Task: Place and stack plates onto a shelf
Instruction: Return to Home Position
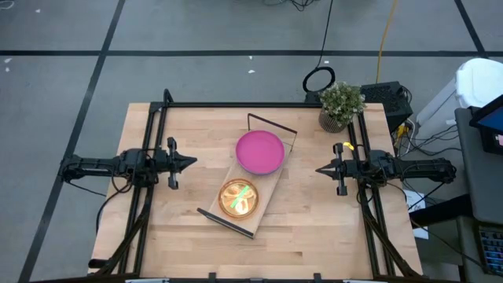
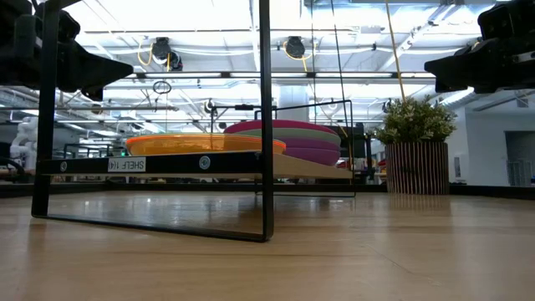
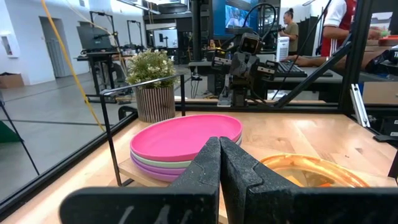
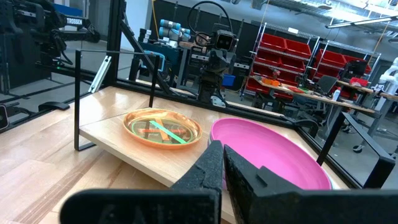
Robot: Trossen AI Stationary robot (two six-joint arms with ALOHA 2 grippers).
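Observation:
The shelf lies slantwise at the table's middle, a light-wood board on thin black end frames. On its far end sits a stack of large plates, magenta on top, mint green and purple beneath. On its near end sits a stack of small translucent plates, orange uppermost, with lime green and red showing through. My left gripper hovers shut left of the shelf, above the table. My right gripper hovers shut on the shelf's right side.
A potted plant stands at the table's far right corner. A black frame runs along the table's far edge and sides. People show in the room beyond the table. Bare wood lies near the table's front edge.

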